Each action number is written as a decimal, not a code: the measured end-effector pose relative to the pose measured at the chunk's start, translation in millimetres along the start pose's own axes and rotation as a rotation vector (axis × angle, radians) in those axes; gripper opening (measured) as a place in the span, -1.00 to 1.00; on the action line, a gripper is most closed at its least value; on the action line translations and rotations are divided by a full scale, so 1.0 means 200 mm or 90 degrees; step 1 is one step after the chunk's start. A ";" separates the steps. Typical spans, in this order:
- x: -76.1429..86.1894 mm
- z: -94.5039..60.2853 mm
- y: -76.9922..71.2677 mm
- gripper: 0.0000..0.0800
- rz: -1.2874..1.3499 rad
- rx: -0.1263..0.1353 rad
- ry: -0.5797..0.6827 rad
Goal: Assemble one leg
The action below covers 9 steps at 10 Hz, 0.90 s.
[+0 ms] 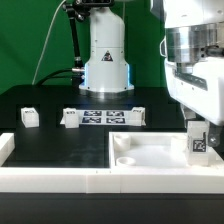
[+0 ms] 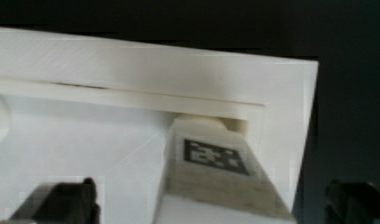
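A white leg (image 1: 198,144) with a black-and-white tag stands upright at the near right corner of the large white square panel (image 1: 150,152). My gripper (image 1: 198,128) hangs straight over it. In the wrist view the leg (image 2: 215,160) sits between my two dark fingertips (image 2: 66,200), with a gap on each side, so the gripper (image 2: 208,206) is open and touches nothing. Three more legs lie on the black table: one at the exterior view's left (image 1: 29,117), one beside it (image 1: 70,119), one further right (image 1: 136,116).
The marker board (image 1: 104,117) lies flat between the loose legs in front of the robot base (image 1: 106,70). A low white wall (image 1: 50,178) runs along the front edge and up the exterior view's left side. The panel has a round corner hole (image 1: 126,158).
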State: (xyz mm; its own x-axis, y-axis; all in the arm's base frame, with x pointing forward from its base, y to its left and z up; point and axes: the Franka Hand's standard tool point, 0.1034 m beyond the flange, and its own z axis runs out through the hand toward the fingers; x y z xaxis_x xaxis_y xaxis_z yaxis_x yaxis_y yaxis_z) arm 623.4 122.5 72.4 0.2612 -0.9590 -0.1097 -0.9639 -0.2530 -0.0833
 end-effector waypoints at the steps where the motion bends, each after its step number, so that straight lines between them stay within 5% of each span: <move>1: 0.00 0.00 0.00 0.62 -0.081 -0.001 0.000; 9: 0.00 0.01 0.01 0.62 -0.589 -0.011 0.001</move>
State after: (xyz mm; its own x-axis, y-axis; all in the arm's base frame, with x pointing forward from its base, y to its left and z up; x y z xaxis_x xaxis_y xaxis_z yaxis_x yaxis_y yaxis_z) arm 622.0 122.6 71.2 0.9275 -0.3738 -0.0055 -0.3716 -0.9203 -0.1222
